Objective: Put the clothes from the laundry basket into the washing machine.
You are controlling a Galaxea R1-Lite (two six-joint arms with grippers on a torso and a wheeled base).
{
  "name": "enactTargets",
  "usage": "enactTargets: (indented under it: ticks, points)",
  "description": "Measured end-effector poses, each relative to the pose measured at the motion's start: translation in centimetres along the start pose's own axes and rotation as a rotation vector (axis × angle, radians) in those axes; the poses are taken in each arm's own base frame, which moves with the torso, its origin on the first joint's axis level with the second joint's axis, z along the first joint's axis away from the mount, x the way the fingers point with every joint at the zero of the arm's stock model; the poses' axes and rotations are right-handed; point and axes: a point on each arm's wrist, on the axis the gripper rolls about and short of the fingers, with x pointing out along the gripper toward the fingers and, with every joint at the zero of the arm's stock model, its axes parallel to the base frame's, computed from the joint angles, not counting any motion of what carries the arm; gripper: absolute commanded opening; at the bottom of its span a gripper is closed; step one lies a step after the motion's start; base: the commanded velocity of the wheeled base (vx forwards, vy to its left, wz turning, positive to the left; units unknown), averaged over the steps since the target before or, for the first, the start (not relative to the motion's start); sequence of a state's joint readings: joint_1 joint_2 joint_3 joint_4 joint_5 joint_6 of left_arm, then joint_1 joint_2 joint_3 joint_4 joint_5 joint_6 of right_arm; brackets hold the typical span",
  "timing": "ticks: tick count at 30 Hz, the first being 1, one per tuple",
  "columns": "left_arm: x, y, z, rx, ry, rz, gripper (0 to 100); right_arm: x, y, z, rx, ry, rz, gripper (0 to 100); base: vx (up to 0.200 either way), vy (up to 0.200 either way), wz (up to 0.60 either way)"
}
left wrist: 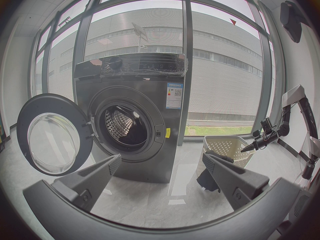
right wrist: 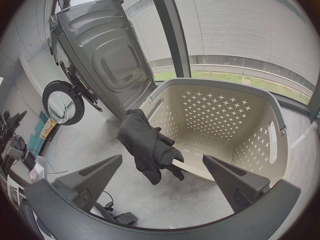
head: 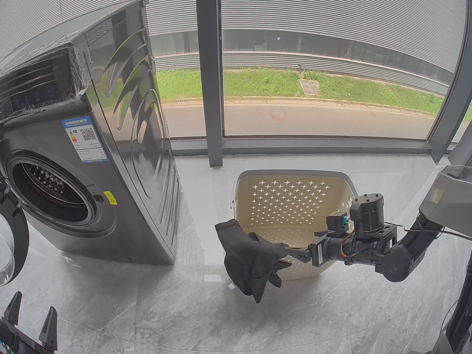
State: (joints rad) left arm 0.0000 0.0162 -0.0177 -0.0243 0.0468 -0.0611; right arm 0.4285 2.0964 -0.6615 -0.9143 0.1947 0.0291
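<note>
Left gripper [head: 30, 320] nearest me, spread. My right gripper [head: 293, 254], spread too, faces the black garment [head: 248, 261] draped on the laundry basket [head: 295, 173] rim. I judge a firm pinch comes next.

Black clothes [head: 250, 261]; cream laundry basket [head: 290, 197], star cut-out pattern, grey rim; dark grey washing machine [head: 123, 124], blue-white label [head: 84, 138], yellow sticker [head: 110, 197]; pale grey veined marble floor [head: 196, 315].

- Floor [head: 147, 315]: grey, polished stone tiles.
- Washing machine [head: 132, 138]: stands at left, door open.
- Laundry basket [head: 290, 197]: stands to its right, beside the window.
</note>
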Motion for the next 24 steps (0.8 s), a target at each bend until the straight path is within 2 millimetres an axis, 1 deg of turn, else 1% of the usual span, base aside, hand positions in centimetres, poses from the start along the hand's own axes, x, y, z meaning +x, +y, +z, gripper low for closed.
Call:
enactTargets:
  ticks: [11,20,24]
  points:
    - [0.0,0.0,0.0,0.0,0.0,-0.001,100,0.8,0.1,-1.2,0.006,0.042,0.006,100,0.0,0.0,0.0]
    - [0.0,0.0,0.0,0.0,0.0,-0.001,100,2.1,1.0,-2.6,-0.007,0.072,0.034,100,0.0,0.0,0.0]
    - [0.0,0.0,0.0,0.0,0.0,-0.001,100,2.9,1.3,-3.6,-0.014,0.087,0.046,100,0.0,0.0,0.0]
